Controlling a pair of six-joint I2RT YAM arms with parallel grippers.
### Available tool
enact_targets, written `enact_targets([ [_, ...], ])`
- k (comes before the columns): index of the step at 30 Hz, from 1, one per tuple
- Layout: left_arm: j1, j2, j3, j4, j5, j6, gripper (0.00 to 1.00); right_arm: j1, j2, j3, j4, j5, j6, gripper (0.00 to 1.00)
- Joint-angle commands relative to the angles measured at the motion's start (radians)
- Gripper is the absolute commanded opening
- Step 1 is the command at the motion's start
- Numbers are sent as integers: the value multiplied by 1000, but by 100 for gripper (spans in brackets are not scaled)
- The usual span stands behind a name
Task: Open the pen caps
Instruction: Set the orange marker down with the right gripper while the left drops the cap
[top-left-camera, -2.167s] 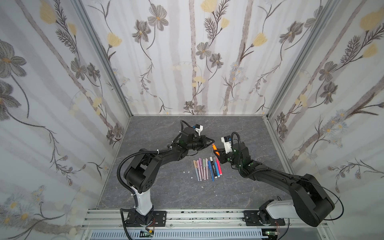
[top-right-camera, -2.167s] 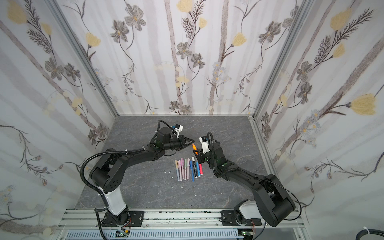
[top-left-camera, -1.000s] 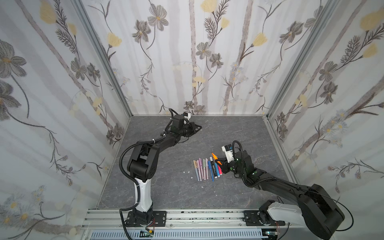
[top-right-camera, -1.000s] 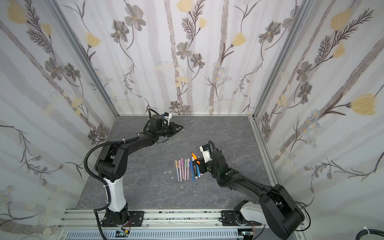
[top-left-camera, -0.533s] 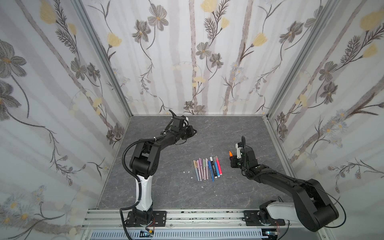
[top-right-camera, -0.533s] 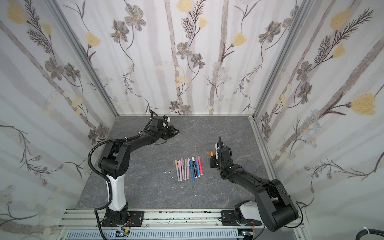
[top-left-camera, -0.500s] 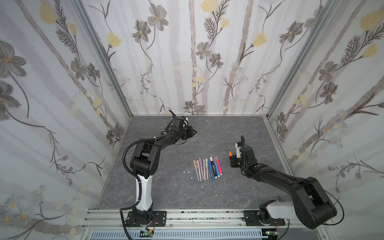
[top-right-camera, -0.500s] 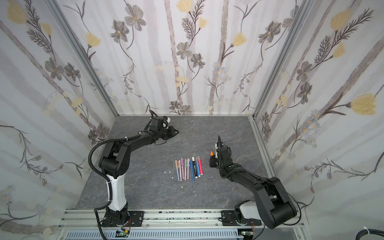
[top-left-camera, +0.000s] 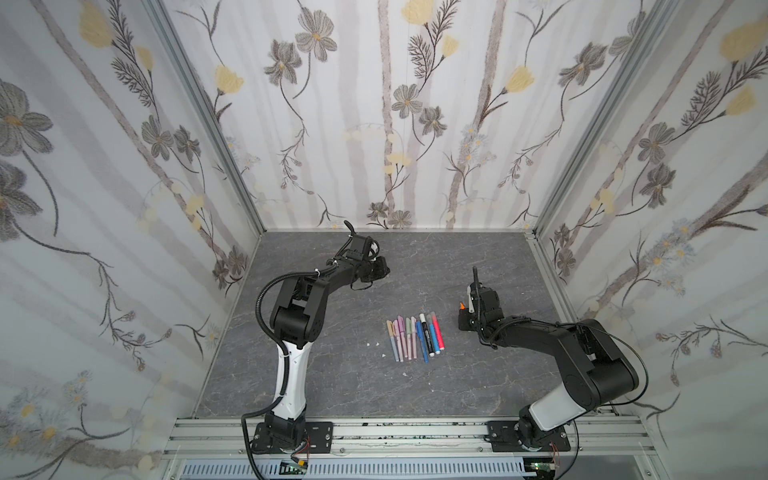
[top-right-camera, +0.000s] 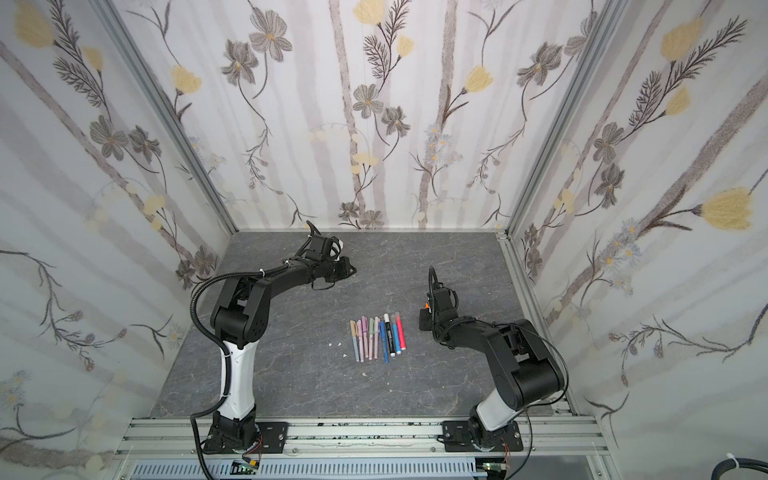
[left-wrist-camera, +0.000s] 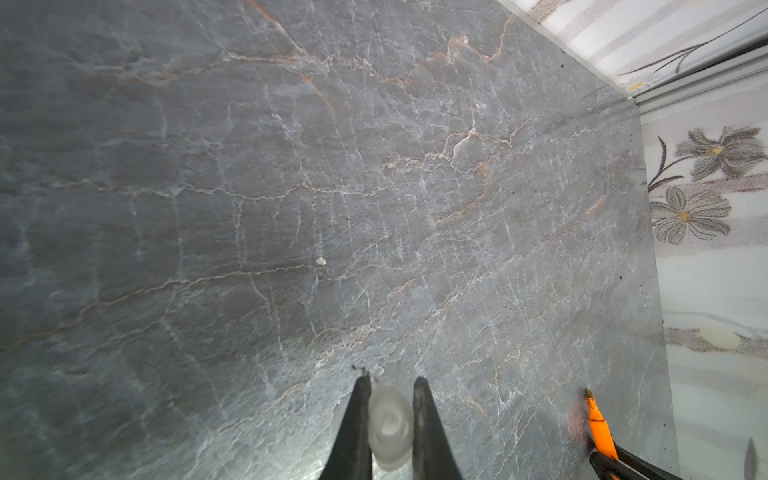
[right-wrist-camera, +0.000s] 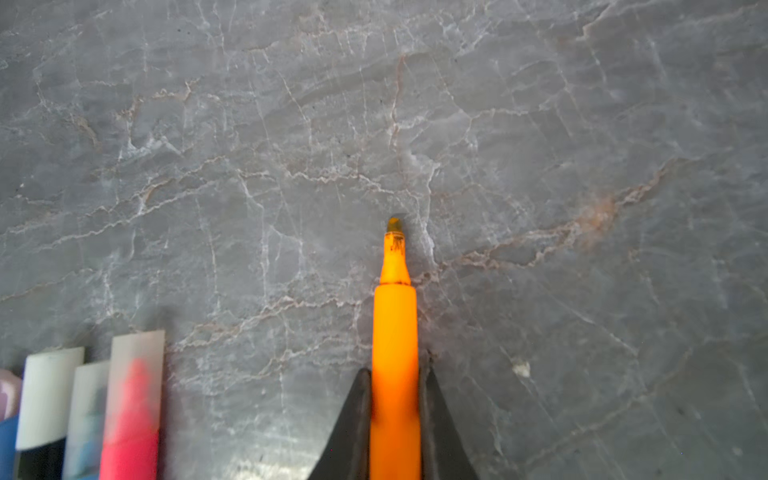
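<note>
The left tool (left-wrist-camera: 391, 380) is clamped on a clear cap (left-wrist-camera: 390, 428) low over the back left of the desk (top-left-camera: 332, 374). The right tool (right-wrist-camera: 395, 370) is clamped on the bare-tipped orange pen (right-wrist-camera: 394, 316), to the right of the row of pens (top-left-camera: 415, 336). This pen looks opened, so the step in hand is probably setting both parts down. The cap is round and may roll, so bring it right onto the desk before parting the jaws. Lay the pen flat, parallel to the row but apart from it, with the inked tip clear of its neighbours. The row's caps (right-wrist-camera: 137, 349) look to be on, so most of the work remains. No containers are in view.
</note>
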Motion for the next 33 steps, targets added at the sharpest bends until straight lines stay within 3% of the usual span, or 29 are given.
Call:
enact_targets([
  [1,-1,19,22,-22,-12,17,0,-5,19,6,-34,20,7,0],
  [4,0,39,44,-37,-19,24,0,-12,30,14,-44,25,14,0],
  [9,0,83,84,-69,-26,35,2,-13,44,28,-64,28,18,14],
  [14,3,108,97,-79,-33,37,6,-13,33,18,-70,28,24,19],
  [27,9,147,135,-110,-52,43,25,-12,-1,-16,-64,16,24,38],
  [33,12,144,136,-107,-51,40,33,-7,-144,-53,-27,-43,11,47],
])
